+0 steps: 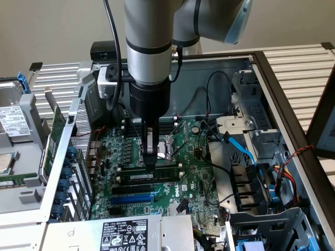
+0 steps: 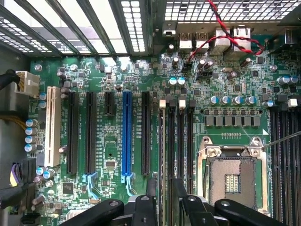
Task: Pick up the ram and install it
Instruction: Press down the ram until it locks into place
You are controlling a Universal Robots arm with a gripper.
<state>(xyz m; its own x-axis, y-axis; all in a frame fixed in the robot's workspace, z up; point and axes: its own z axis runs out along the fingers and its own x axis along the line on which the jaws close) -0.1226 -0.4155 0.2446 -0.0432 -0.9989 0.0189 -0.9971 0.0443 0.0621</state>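
Power supply: one, nearest, with a black label, at the motherboard's near edge.
Blue expansion slot: one, just beyond it; one black slot lies directly behind.
Ram: one green stick with a white label, lying lengthwise in the memory slots just beyond the black slot, near the CPU socket.
Gripper: fingers point straight down and are open above the ram, not holding it.
Memory slots, wrist view: four dark ones side by side beside the socket.
Room: case walls on the exterior view's left, cables crowding the right.
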